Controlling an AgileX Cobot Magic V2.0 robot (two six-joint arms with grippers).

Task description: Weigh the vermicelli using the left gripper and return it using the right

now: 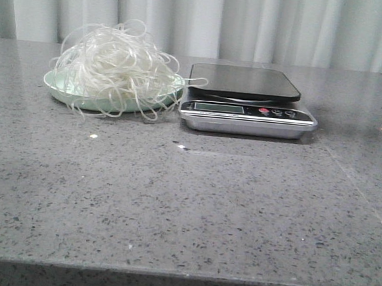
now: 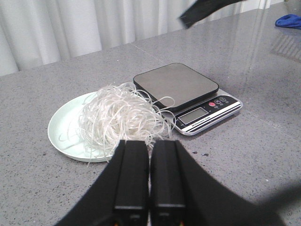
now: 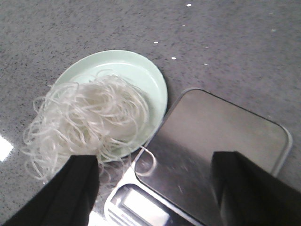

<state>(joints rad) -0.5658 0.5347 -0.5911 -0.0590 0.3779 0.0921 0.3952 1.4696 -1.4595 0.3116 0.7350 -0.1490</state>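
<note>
The vermicelli (image 1: 115, 66) is a fluffy whitish tangle lying on a pale mint-green plate (image 1: 56, 87) at the back left of the table. One stray loop reaches onto the scale (image 1: 245, 97) beside it. The scale's dark platform (image 1: 243, 81) has nothing else on it. In the left wrist view the vermicelli (image 2: 120, 117) lies just ahead of my left gripper (image 2: 149, 146), whose jaws are together and hold nothing. In the right wrist view my right gripper (image 3: 155, 174) is wide open above the gap between the plate (image 3: 150, 77) and the scale (image 3: 221, 136). Neither gripper shows in the front view.
The grey speckled countertop (image 1: 186, 203) stretches to the front edge. White curtains (image 1: 255, 21) hang behind the table. A blue cloth (image 2: 289, 21) lies at the far corner in the left wrist view. Small white speckles (image 1: 93, 136) dot the table in front of the plate.
</note>
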